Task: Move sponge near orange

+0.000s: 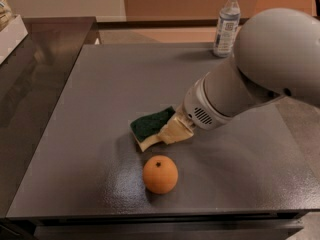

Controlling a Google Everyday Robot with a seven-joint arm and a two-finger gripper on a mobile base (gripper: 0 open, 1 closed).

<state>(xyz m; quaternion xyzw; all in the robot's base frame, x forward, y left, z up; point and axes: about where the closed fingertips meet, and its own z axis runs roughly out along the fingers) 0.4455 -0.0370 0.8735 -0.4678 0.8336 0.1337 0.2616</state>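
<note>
The sponge (149,124), dark green on top with pale yellow foam below, sits just above the grey table (100,84), tilted, a short way up and left of the orange (160,174). The orange rests on the table near the front edge, its dark stem mark facing up. My gripper (167,132) comes in from the right on a large white arm and is opening at the sponge's right end. The cream fingers (175,130) cover part of the sponge's foam side.
A clear water bottle (226,25) with a white cap stands at the table's back right. A dark counter (35,69) adjoins the table on the left, with a white object (10,29) at the far left edge.
</note>
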